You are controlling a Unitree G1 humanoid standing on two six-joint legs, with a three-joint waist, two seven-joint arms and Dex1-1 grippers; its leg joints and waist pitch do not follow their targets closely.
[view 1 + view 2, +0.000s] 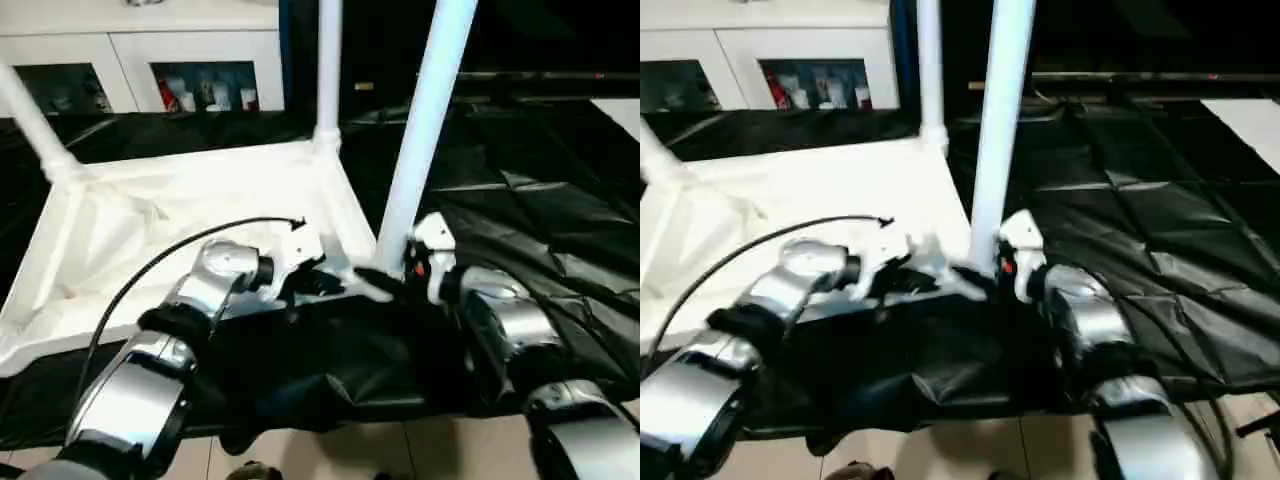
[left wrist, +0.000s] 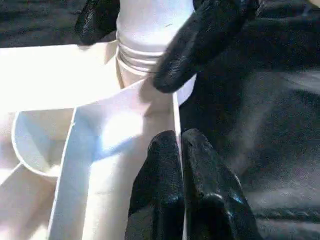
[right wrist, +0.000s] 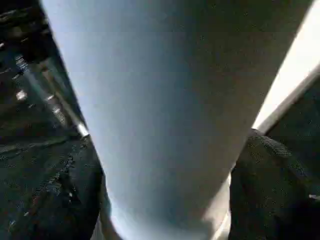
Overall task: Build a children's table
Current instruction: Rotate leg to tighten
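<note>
The tabletop (image 1: 180, 215) lay inverted on the black-draped worktop (image 1: 540, 200), ribbed underside up, its long axis running across the robot's front. Two legs already stood in the far corner sockets: one upright at the far right corner (image 1: 328, 70), one leaning outward at the far left (image 1: 35, 120).

The step in hand was the seating of a third leg (image 1: 425, 110) in the near right corner socket (image 2: 150, 75). That leg stood with its long axis close to vertical, tilted slightly to the right at its top, threaded end down at the socket. In the left wrist view several thread rings remained exposed above the socket rim, so the leg was judged not fully home.

The right pincer (image 2: 145, 30) stood with its black fingers on either side of the leg near its base; whether they pressed on it could not be told. The left pincer (image 2: 182, 175) was closed, fingers pinching the tabletop rim just beside that corner.

The next move was judged to call for a firm regrip on the leg and further turning until the threads disappeared, with the tabletop steadied.
</note>
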